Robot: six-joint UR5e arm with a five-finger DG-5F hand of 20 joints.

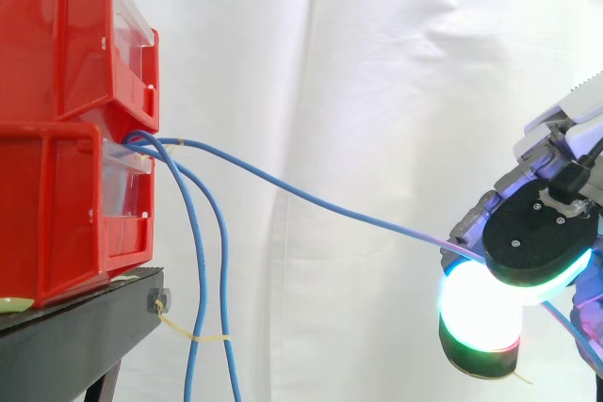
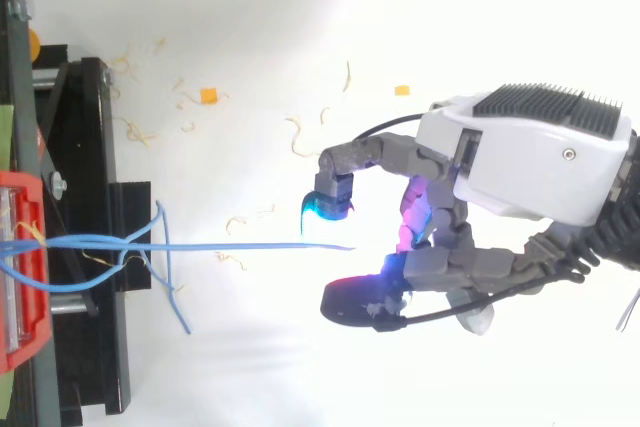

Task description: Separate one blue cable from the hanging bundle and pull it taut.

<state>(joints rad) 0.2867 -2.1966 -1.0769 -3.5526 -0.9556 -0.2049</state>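
Note:
One blue cable [image 1: 311, 197] runs in a nearly straight line from the gap between the two red bins [image 1: 66, 129] down to my hand [image 1: 542, 233] at the right. My hand [image 2: 430, 237] is partly open around this cable, which ends between its glowing fingertips [image 2: 330, 209]. In the top view the cable [image 2: 230, 245] stretches straight from the bins [image 2: 20, 277] to the hand. Two other blue cables [image 1: 212, 280] hang down from the same gap, beside the black stand [image 1: 85, 317].
The red bins are stacked on the black stand at the left. A white curtain hangs behind. Yellowish scraps [image 2: 230, 227] and small orange bits [image 2: 208, 95] lie scattered on the white floor under the cable. A yellowish tie [image 1: 193, 331] dangles from the stand's edge.

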